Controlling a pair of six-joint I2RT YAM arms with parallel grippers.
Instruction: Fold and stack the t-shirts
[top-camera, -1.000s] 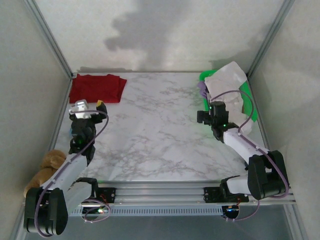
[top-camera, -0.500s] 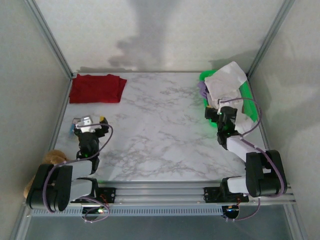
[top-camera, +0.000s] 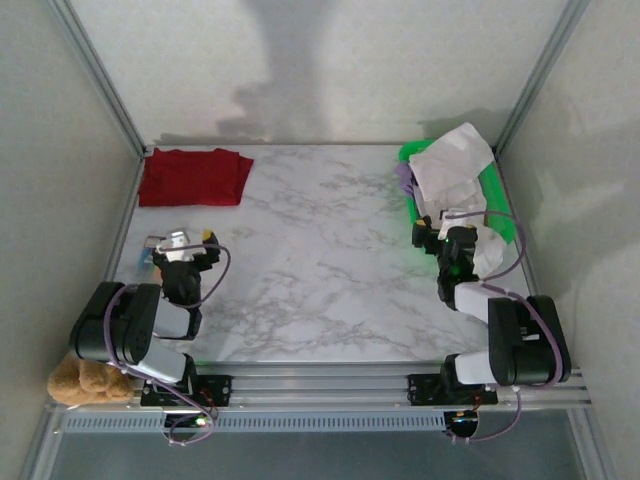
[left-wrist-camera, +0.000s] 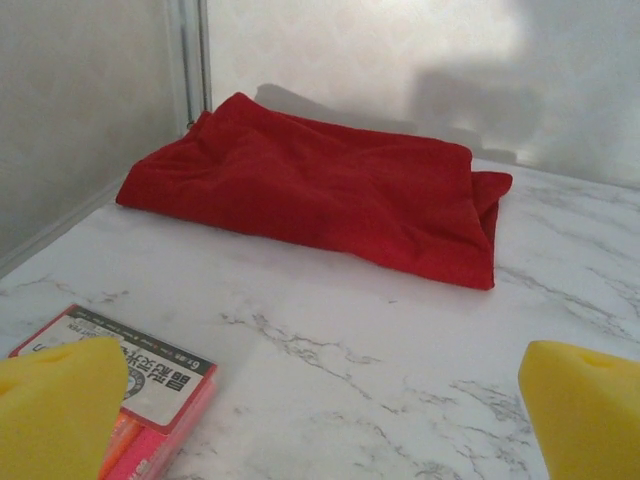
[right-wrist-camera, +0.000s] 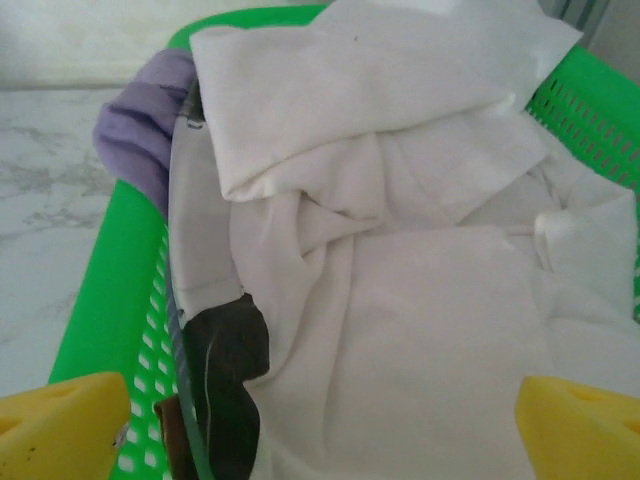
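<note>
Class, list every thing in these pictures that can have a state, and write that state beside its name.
red t-shirt, folded, lying flat on the table
green basket, upright, stuffed with cloth
white t-shirt, crumpled, unfolded, in the green basket
marker pack, lying flat on the table
left pincer, open, empty
right pincer, open, empty
</note>
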